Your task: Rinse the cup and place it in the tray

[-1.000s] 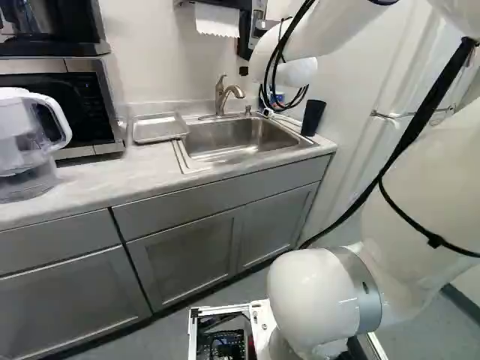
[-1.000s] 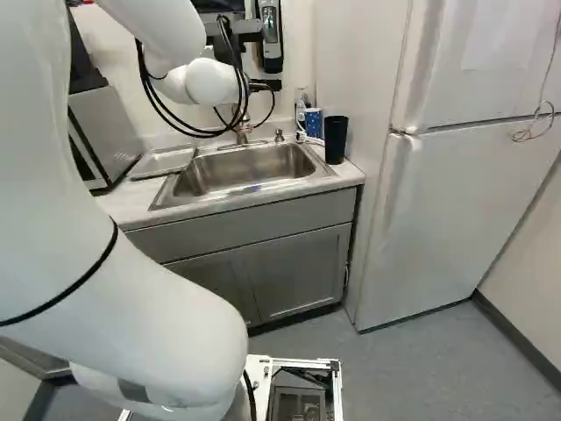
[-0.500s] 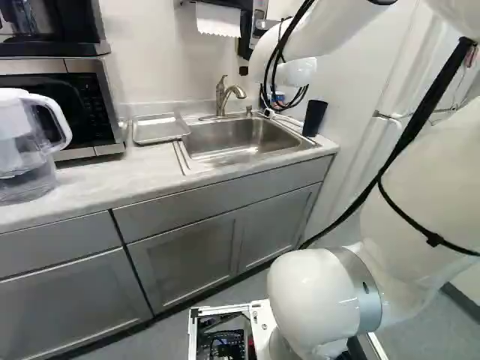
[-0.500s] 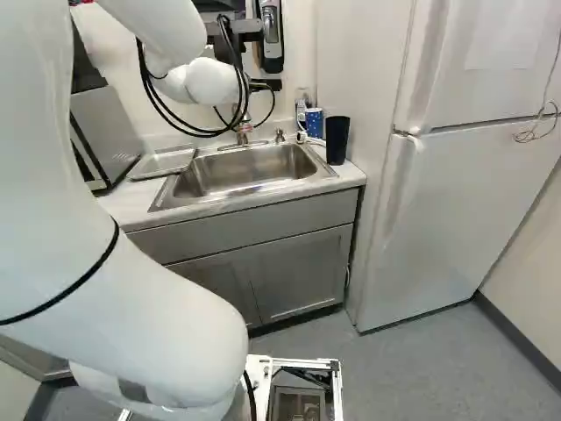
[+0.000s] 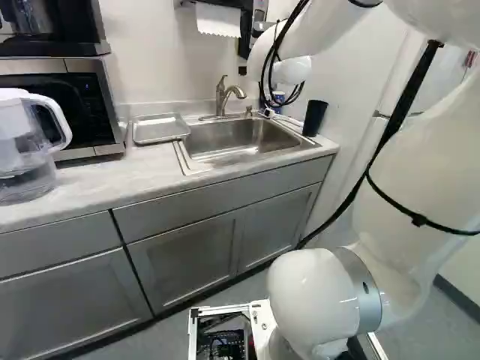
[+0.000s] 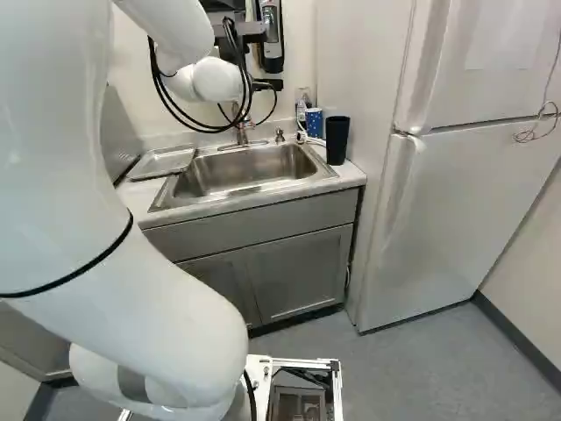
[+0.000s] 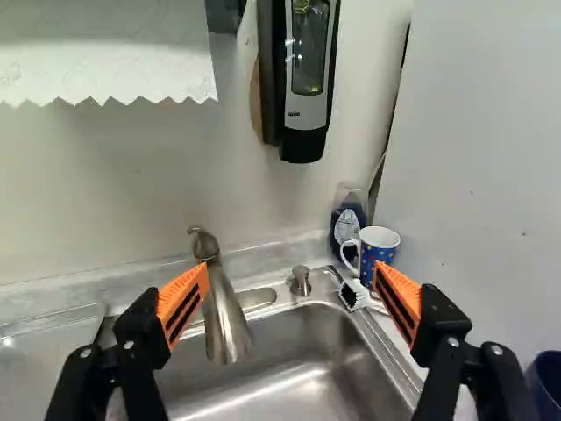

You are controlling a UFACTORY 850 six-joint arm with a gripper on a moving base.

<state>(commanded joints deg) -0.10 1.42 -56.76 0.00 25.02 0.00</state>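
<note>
My gripper [image 6: 266, 84] is partly hidden by the wrist in the right base view. In the wrist view the gripper [image 7: 294, 298] stands wide open with nothing between its fingers, facing the faucet [image 7: 224, 320] over the sink [image 7: 307, 377]. A blue patterned mug [image 7: 377, 256] with a white handle is ahead, just beyond one fingertip, by the sink's back corner. A tall dark cup [image 6: 337, 140] stands upright on the counter beside the sink; only part of this cup [image 7: 548, 381] shows near that same finger. The metal tray [image 5: 160, 128] lies on the sink's other side.
A brush [image 7: 353, 296] and a bottle [image 7: 348, 224] sit by the mug. Above hang a soap dispenser [image 7: 308, 79] and paper towel [image 5: 217, 20]. A microwave [image 5: 67, 105] and pitcher [image 5: 26, 150] share the counter [image 5: 112, 184]; a white fridge [image 6: 465, 202] stands beside it.
My arm's upper links have swung slightly, leftward in the left base view and rightward in the right one. The base has shifted very slightly. Cups and tray stay where they stood.
</note>
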